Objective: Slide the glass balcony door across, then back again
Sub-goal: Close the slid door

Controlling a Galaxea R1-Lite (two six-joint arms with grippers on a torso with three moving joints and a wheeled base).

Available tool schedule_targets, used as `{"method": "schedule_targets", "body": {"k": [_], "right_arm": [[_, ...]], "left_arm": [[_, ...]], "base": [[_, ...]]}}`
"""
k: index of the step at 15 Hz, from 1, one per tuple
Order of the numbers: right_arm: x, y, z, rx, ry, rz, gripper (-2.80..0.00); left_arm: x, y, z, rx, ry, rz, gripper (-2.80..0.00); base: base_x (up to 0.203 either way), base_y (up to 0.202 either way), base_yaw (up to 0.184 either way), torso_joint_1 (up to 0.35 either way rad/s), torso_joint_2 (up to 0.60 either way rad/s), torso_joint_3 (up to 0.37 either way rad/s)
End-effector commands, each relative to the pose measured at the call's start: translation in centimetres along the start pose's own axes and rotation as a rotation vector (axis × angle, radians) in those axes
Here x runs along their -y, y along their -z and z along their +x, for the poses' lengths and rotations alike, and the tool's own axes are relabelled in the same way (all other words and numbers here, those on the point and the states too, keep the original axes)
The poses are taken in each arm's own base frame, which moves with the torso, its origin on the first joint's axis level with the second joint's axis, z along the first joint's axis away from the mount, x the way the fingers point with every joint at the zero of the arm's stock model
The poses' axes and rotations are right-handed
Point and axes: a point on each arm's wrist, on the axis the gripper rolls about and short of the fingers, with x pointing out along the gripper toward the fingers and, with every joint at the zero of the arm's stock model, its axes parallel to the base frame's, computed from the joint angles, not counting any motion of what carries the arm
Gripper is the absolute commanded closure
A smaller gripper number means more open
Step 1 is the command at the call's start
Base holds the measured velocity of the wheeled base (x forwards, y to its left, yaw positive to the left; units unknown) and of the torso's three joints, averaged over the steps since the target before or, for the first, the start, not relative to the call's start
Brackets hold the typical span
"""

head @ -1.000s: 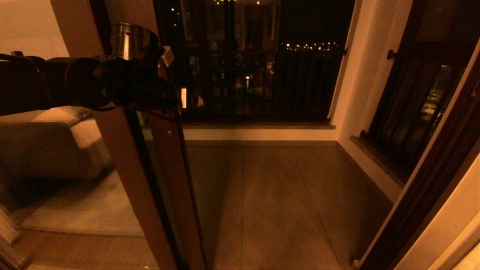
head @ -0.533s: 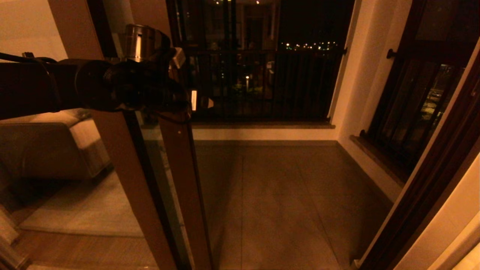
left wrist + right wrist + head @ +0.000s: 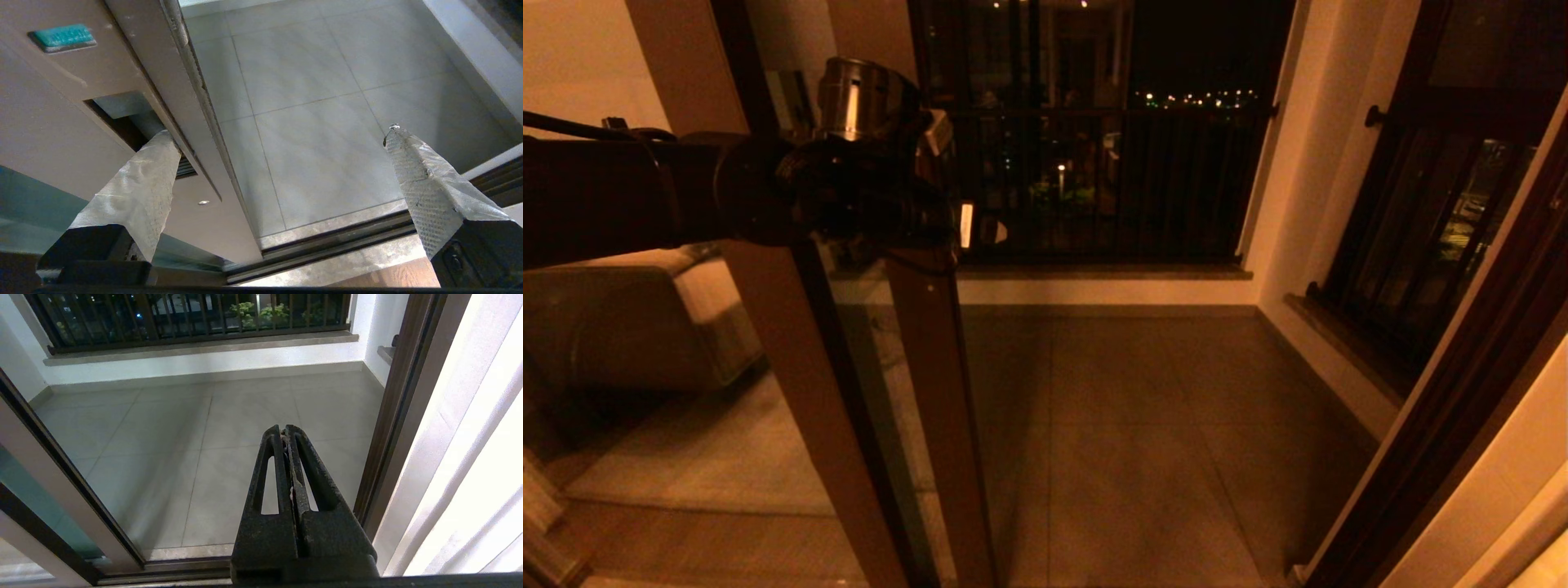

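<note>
Brown-framed glass balcony door [image 3: 931, 392] stands upright, stile vertical; left pincer [image 3: 282, 134] spread open, one fingertip [image 3: 161, 143] hooked in handle slot [image 3: 122, 118]. Right pincer [image 3: 288, 430] closed, empty, parked apart.

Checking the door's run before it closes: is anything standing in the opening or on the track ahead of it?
Nothing visible does. The left hand has one finger in the glass balcony door handle slot; track and tiled floor look clear.
</note>
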Motion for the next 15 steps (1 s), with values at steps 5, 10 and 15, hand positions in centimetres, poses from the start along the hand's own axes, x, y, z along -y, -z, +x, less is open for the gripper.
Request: {"method": "schedule_targets", "body": {"k": [5, 10, 15], "right_arm": [[0.0, 0.0, 0.0, -0.001, 0.000, 0.000, 0.00], [0.0, 0.0, 0.0, -0.001, 0.000, 0.000, 0.00], [0.0, 0.0, 0.0, -0.001, 0.000, 0.000, 0.00]], "left_arm": [[1.2, -0.5, 0.5, 0.022, 0.025, 0.006, -2.80], [2.3, -0.4, 0.6, 0.024, 0.038, 0.018, -2.80], [3.5, -0.4, 0.9, 0.027, 0.060, 0.030, -2.80]], "base": [[0.000, 0.000, 0.000, 0.000, 0.00, 0.000], [0.000, 0.000, 0.000, 0.000, 0.00, 0.000], [0.000, 0.000, 0.000, 0.000, 0.00, 0.000]]}}
